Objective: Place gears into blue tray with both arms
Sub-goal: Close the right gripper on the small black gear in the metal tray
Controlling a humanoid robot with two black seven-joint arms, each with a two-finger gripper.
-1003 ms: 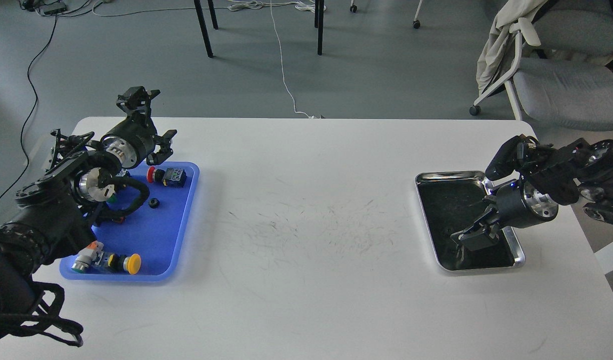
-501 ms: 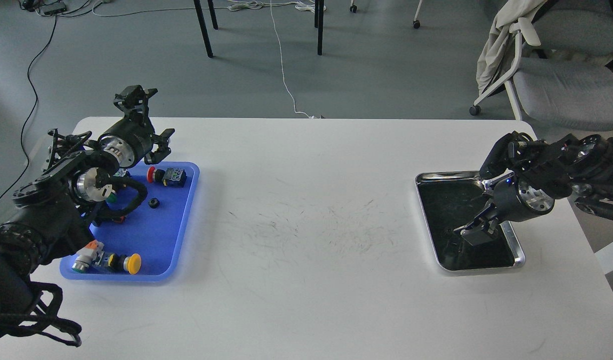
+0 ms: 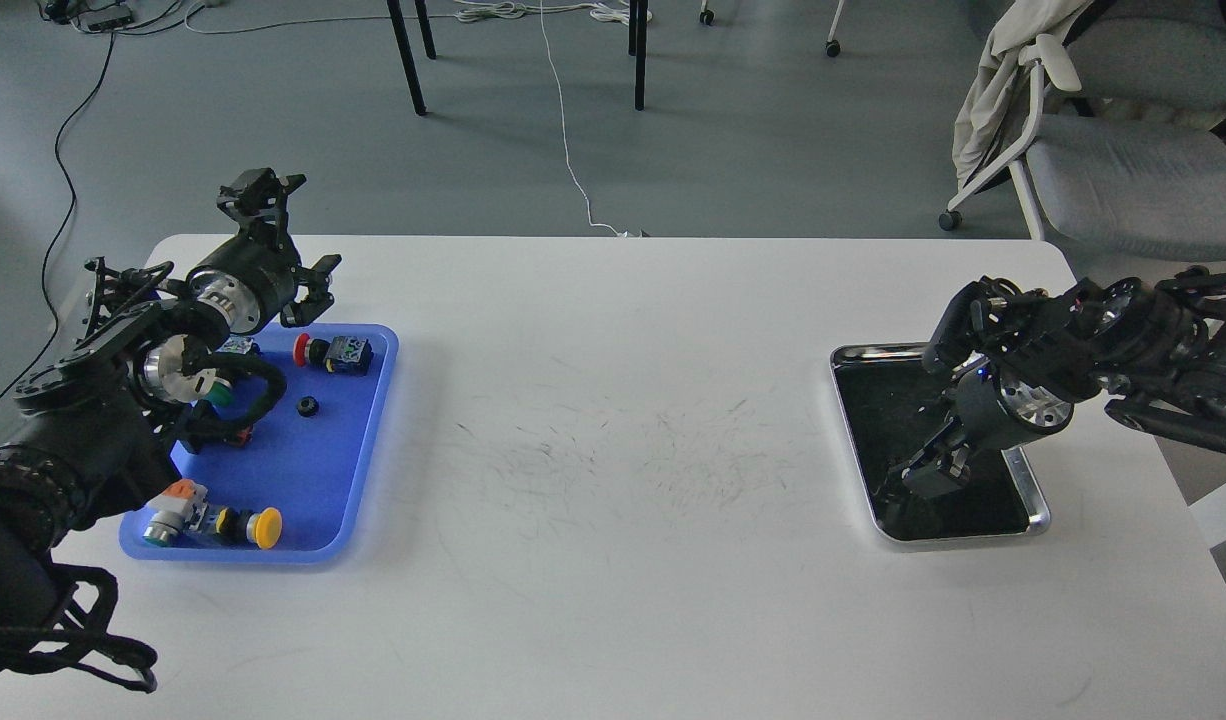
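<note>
The blue tray [image 3: 313, 480] lies at the table's left side. One small black gear [image 3: 308, 406] rests in its middle. My left gripper [image 3: 295, 238] hangs over the tray's far edge, open, with nothing between its fingers. At the right, my right gripper [image 3: 928, 476] points down into the steel tray [image 3: 1039, 505]. It is dark against the tray's black inside, so its fingers cannot be told apart. Whether it holds a gear is hidden.
Push-button switches lie in the blue tray: a red-capped one [image 3: 331, 352] at the back, a yellow-capped one [image 3: 243, 526] at the front, a green-capped one [image 3: 216, 394] partly behind my left arm. A grey chair [image 3: 1123, 160] stands beyond the table's far right corner.
My right gripper has moved left and slightly toward the front inside the steel tray. My left gripper has drifted a little left and up. The gear in the blue tray has not moved.
</note>
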